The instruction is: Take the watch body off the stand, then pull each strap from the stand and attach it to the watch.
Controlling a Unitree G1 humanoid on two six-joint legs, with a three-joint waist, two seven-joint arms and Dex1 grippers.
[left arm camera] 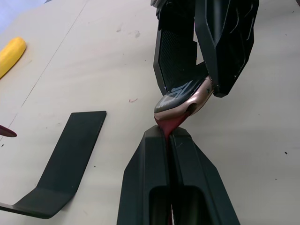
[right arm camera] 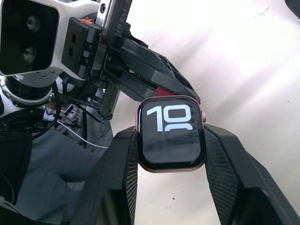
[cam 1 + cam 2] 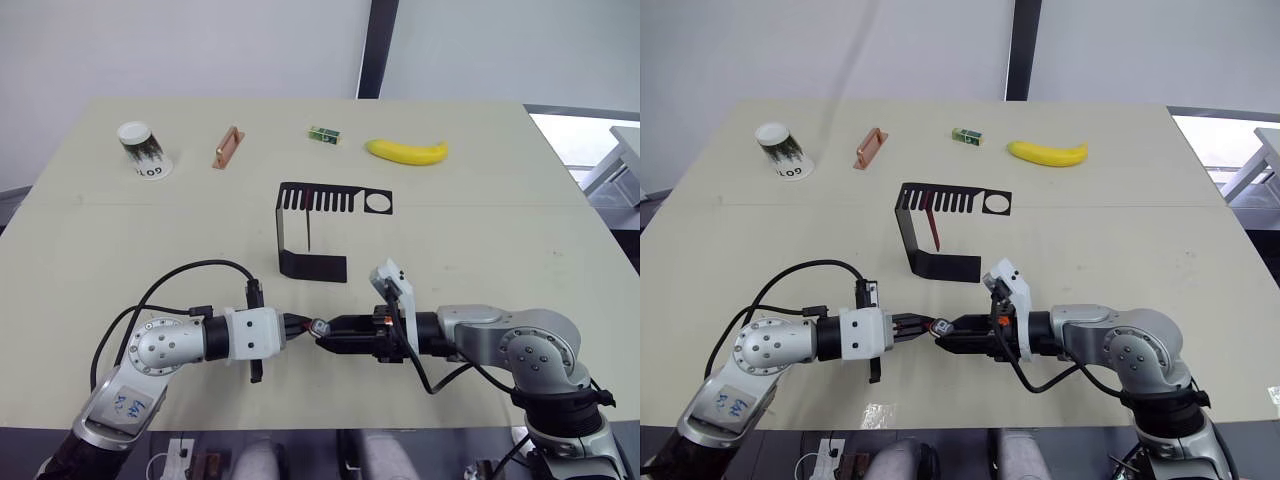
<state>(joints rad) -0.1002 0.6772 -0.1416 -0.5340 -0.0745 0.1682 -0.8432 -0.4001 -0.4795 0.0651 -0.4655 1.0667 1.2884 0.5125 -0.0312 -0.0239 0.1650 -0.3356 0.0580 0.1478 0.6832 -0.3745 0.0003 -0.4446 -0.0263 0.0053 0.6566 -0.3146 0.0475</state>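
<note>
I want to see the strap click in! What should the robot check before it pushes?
1. Right gripper clamps the watch body by its sides: ok.
2. Left gripper pinches one red strap: ok.
3. Strap tip meets the watch's edge: ok.
4. Strap fully seated in its slot: cannot tell.
5. Second strap waits on the stand: ok.
</note>
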